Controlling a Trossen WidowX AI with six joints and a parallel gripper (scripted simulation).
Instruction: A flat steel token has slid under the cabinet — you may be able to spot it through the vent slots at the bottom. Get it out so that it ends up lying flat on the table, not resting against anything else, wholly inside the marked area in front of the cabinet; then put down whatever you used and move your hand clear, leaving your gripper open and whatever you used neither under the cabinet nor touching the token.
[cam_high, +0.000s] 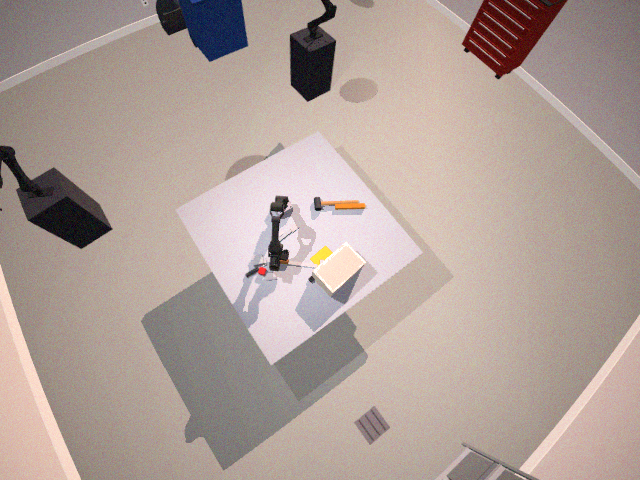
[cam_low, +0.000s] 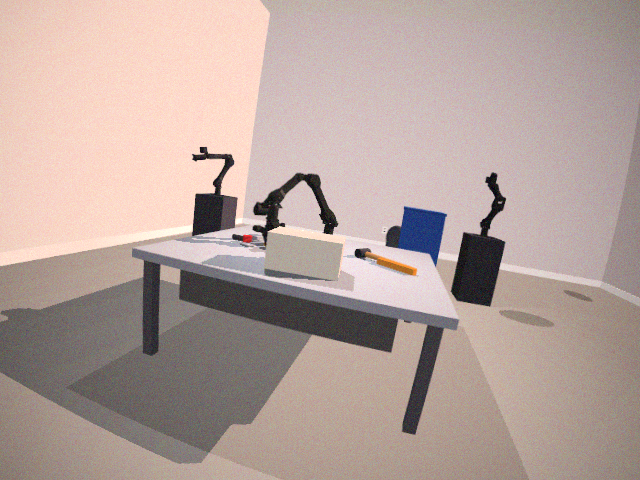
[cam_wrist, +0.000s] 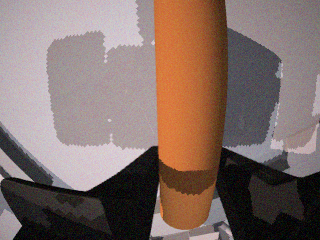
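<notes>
The cream cabinet (cam_high: 338, 268) (cam_low: 303, 254) stands on the table (cam_high: 227, 217) (cam_low: 413, 302). My gripper (cam_wrist: 189, 155) is shut on the orange handle (cam_wrist: 191, 90) (cam_high: 284, 261) of a tool, low over the table to one side of the cabinet. The tool's thin shaft (cam_high: 302, 266) runs from the handle to near the cabinet's corner. In the wrist view the handle stands between the two black fingers. The steel token and the vent slots cannot be made out. The marked area cannot be told for certain.
A yellow patch (cam_high: 321, 255) lies beside the cabinet. A small black object (cam_high: 311, 279) is near its corner. A red and black item (cam_high: 262, 270) (cam_low: 247, 238) lies beside the gripper. A black-headed hammer (cam_high: 317, 203) (cam_low: 361, 253) with an orange handle lies farther off.
</notes>
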